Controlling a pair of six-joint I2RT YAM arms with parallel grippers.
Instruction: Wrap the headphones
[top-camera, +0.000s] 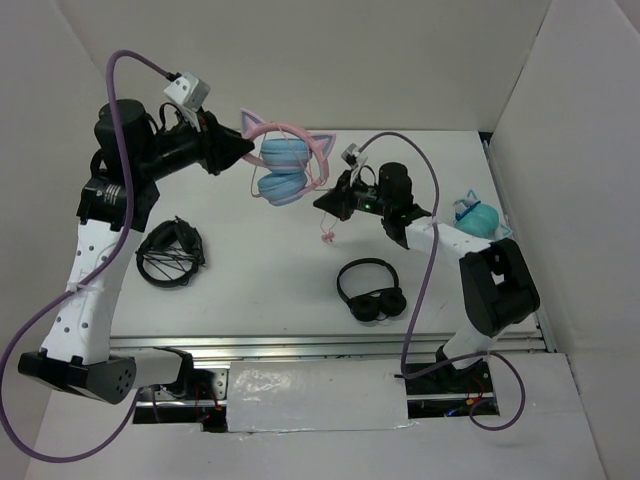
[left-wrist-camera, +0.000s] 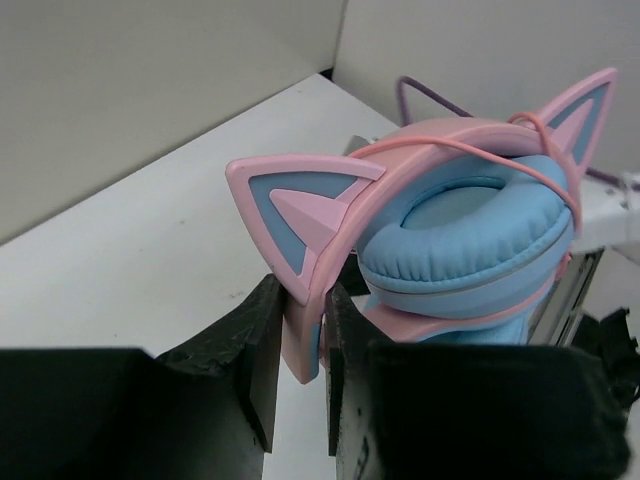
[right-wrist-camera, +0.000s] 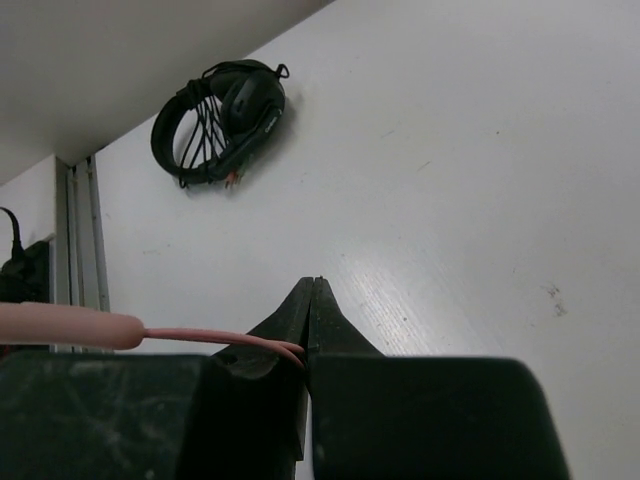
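The headphones (top-camera: 285, 168), pink band with cat ears and light blue ear cups, hang in the air above the far middle of the table. My left gripper (top-camera: 243, 150) is shut on the band beside one pink ear; in the left wrist view the gripper (left-wrist-camera: 302, 305) pinches the band of the headphones (left-wrist-camera: 460, 235). The thin pink cable (left-wrist-camera: 500, 160) runs over the band. My right gripper (top-camera: 326, 200) sits just right of the headphones, shut on the pink cable (right-wrist-camera: 200, 335); its jaws (right-wrist-camera: 313, 285) meet tip to tip. The cable's end (top-camera: 328, 237) dangles below.
A black headset with its cord wound round it (top-camera: 170, 252) lies at the left and also shows in the right wrist view (right-wrist-camera: 220, 120). Another black headset (top-camera: 370, 290) lies near the front middle. A teal cat-ear pair (top-camera: 478, 218) sits by the right wall. White walls enclose the table.
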